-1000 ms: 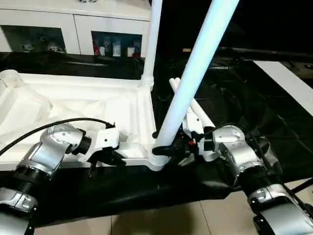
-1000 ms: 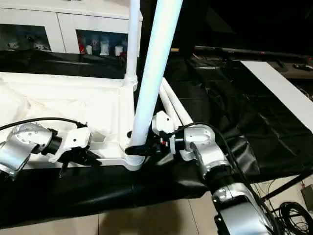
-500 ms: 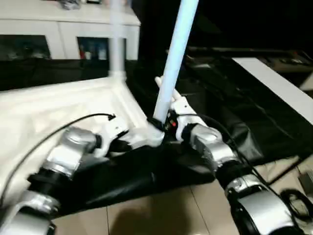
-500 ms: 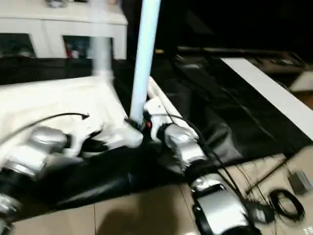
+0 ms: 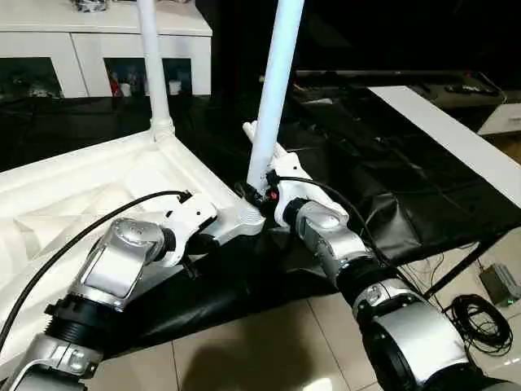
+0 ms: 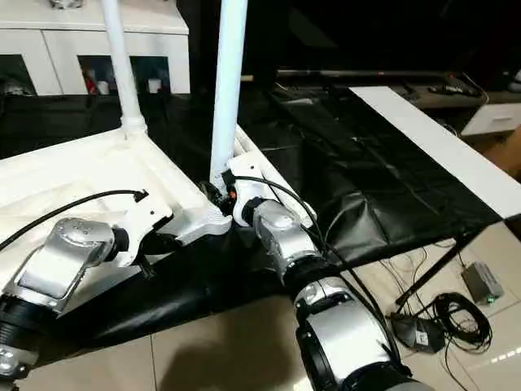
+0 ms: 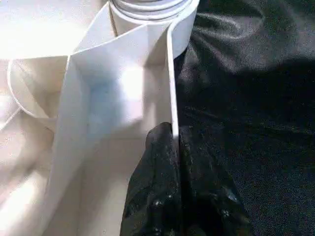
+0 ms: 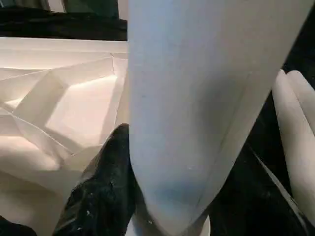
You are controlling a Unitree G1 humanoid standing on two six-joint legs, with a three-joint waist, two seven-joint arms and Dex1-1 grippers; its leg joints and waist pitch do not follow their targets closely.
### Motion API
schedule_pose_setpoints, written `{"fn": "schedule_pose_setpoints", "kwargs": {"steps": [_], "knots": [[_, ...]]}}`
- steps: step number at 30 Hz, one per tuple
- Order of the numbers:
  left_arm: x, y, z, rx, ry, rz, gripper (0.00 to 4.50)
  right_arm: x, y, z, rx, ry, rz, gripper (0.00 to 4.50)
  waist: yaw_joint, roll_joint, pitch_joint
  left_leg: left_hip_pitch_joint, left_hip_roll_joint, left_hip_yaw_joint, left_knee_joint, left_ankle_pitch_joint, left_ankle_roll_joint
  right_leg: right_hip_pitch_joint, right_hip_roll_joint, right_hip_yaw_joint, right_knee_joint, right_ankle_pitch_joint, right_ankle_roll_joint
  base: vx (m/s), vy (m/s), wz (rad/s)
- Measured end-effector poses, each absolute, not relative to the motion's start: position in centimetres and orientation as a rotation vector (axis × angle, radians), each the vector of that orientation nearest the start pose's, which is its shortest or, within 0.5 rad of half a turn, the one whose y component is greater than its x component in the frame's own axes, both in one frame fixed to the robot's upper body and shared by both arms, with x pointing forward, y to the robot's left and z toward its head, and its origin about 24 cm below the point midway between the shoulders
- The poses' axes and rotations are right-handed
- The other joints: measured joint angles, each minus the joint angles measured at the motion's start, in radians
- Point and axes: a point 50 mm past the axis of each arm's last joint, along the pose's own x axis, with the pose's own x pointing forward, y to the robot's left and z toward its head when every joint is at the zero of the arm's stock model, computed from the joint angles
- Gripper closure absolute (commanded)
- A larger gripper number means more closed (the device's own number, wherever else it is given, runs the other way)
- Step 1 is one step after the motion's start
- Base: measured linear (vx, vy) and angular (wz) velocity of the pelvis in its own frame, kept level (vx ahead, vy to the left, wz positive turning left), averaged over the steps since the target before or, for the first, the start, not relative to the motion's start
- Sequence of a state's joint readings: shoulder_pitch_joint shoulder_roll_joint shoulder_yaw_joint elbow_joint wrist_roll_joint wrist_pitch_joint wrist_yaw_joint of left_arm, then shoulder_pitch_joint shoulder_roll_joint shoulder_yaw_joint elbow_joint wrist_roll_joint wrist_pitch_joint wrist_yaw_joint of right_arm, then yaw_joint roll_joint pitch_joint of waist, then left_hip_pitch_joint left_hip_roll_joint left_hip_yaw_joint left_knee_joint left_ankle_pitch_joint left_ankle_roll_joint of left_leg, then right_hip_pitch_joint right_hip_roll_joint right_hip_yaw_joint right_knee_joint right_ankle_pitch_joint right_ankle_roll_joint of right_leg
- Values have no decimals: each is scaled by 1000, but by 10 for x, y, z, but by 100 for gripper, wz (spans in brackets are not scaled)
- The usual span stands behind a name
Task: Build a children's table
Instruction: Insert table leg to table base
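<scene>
My right pincer has swung the long white tapered tube leg from leaning to upright in the near corner socket; my left pincer, closed, pinches the white ribbed plastic top's rim.

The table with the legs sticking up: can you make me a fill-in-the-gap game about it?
1. The table top lies upside down on a ____ sheet.
2. ____ legs stand upright in its corner holes; the near leg and the far leg.
3. The right gripper is closed around the near leg close to its ____ end.
4. The left gripper pinches the table top's thin ____.

Missing words: black; Two; bottom; edge
</scene>
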State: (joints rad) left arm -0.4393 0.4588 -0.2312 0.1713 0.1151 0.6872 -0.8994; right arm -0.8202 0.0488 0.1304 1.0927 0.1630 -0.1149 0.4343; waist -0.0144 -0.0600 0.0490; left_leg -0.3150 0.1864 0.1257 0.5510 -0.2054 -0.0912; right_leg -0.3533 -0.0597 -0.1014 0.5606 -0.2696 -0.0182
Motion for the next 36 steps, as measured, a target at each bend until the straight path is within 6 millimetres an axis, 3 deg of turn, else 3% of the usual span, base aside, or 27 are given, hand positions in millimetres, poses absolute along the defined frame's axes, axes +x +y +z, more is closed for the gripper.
{"fn": "schedule_pose_setpoints", "kwargs": {"steps": [9,10,13,15,18,22,26,30,36], "knots": [[303,174,60,450,663,-826,450,359,-37,54,24,188,729,268,4,3,7,-5,-3,0,-6,0,0,-12,-1,1,-1,0,0,0,0,0],[303,174,61,459,654,-831,450,359,-38,55,34,186,733,233,4,3,9,-6,-3,0,-7,0,0,-13,-1,1,-2,0,0,0,0,0],[304,174,62,479,623,-853,450,360,-42,53,40,198,744,198,11,1,14,-7,-4,0,-13,0,0,-15,-1,2,-4,0,0,0,0,0],[304,171,64,481,590,-882,450,355,-47,42,61,228,746,189,23,0,21,-16,-5,1,-16,0,0,-23,-1,5,-3,0,0,0,0,0],[306,171,68,490,569,-900,450,358,-50,47,55,210,761,158,33,-2,19,-26,-4,20,-19,2,0,-31,-1,19,0,28,-25,0,0,0],[306,168,70,486,542,-939,450,357,-55,45,55,209,770,127,50,-6,21,-23,5,51,-17,18,0,-37,-1,40,9,79,-24,0,0,0],[309,166,76,495,507,-968,450,357,-63,44,53,213,796,96,63,-4,21,-38,10,55,-18,22,-5,-52,2,44,21,84,-17,61,-33,10],[312,165,80,504,481,-979,450,357,-74,47,36,202,819,75,69,-4,21,-42,21,72,-17,41,0,-58,4,44,38,70,-18,66,-21,5],[318,165,81,509,465,-975,450,354,-88,56,38,141,832,75,68,-4,21,-45,21,72,-11,38,3,-61,4,47,42,68,-19,8,-1,1]]}}
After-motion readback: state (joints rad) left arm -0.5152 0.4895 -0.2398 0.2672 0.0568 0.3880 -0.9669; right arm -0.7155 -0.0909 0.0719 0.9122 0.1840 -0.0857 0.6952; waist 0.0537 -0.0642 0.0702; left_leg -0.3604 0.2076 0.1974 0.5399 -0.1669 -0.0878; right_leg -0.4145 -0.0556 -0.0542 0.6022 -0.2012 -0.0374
